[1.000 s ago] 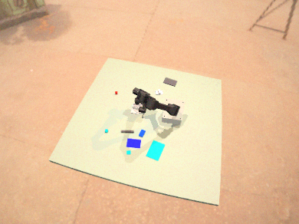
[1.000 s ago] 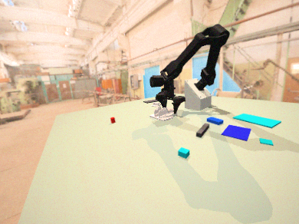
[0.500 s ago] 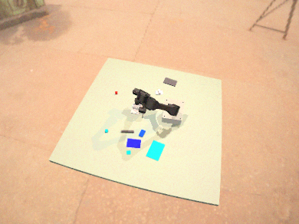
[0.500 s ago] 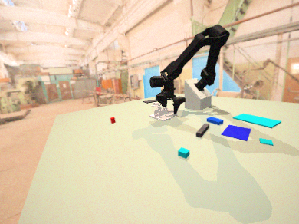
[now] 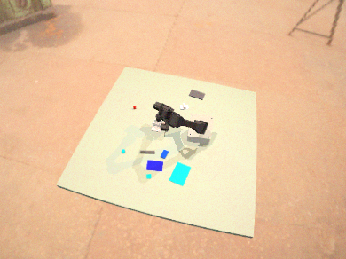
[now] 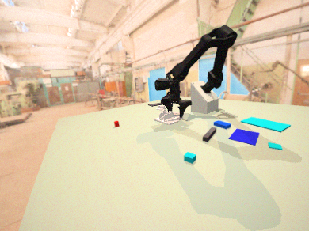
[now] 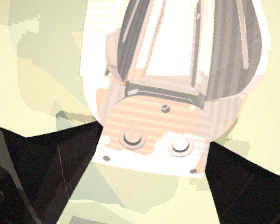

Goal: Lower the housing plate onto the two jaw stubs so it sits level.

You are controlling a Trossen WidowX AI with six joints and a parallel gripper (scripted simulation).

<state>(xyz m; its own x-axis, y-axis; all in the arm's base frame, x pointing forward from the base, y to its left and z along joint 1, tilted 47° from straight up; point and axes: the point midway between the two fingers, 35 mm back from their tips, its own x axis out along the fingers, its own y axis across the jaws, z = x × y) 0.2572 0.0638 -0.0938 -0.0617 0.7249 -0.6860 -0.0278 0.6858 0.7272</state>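
Nearest in the exterior view, to see on the counter [image 5: 98,168] [image 6: 79,170] [image 7: 30,90]: a cyan block [image 5: 123,151] [image 6: 190,157], with a small cyan tile [image 5: 149,176] [image 6: 275,146] well to the right. Farther back, a dark blue tile [image 5: 154,165] [image 6: 244,137], and to its left a dark bar [image 5: 147,152] [image 6: 209,134]. Beyond these, a blue block [image 5: 164,153] [image 6: 222,124], with a large cyan sheet [image 5: 179,174] [image 6: 265,124] on the right and a red piece [image 5: 135,107] [image 6: 116,123] far over on the left.

Next, the gripper [image 5: 161,128] [image 6: 177,112] [image 7: 154,135], pointing down at the pale assembly [image 5: 157,127] [image 6: 168,120] [image 7: 240,45]. Pinching the housing plate [image 7: 150,117] by its side edges, one black finger against each. In the wrist view, overlapping the end of the assembly, with two round fittings side by side on its face. Impossible to tell whether fully seated or level. At the far side, behind the gripper, the arm's pale base [image 5: 199,138] [image 6: 200,103].
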